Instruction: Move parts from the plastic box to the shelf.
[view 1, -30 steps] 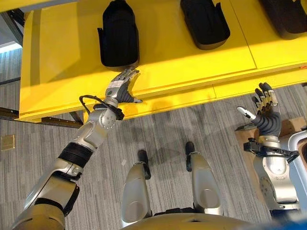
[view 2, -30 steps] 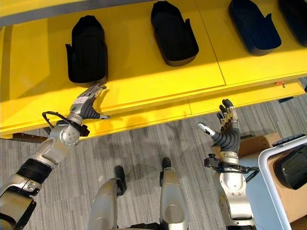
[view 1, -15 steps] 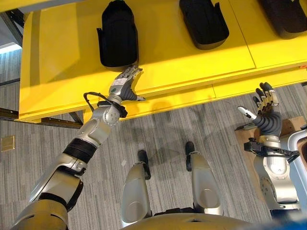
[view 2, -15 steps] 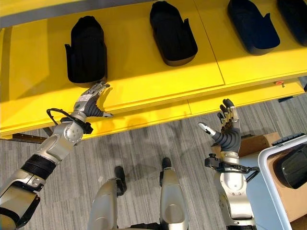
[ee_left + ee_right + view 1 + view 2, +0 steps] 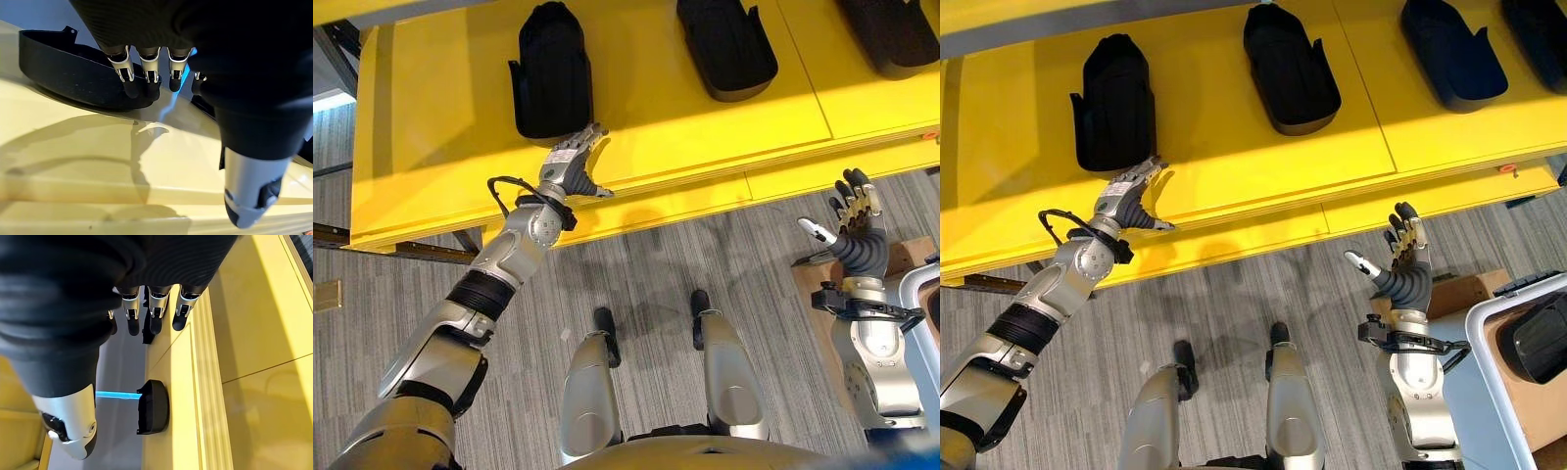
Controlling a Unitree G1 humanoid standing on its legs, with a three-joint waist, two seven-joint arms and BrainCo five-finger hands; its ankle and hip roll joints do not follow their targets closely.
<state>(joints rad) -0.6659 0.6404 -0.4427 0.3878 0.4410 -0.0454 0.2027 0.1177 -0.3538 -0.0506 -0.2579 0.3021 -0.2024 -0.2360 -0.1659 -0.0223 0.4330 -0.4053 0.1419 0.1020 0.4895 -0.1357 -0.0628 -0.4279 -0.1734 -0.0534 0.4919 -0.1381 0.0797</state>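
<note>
The right hand (image 5: 1401, 257) is raised over the floor, fingers spread, empty, with the white box (image 5: 1489, 338) just behind it. The left hand (image 5: 570, 168) hovers just above the yellow shelf (image 5: 440, 117), fingers straight, tips touching a black part (image 5: 551, 70); more parts (image 5: 1289, 65) lie beyond.

4 parts (image 5: 1290, 67) lie in a row on the shelf (image 5: 1234, 166), box (image 5: 1518, 362) at right.

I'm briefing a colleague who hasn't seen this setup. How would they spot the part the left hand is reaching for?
Find the yellow shelf with its row of black parts. The one meant is the leftmost part, lying just past the open left hand. No other part has a hand at its near end.
</note>
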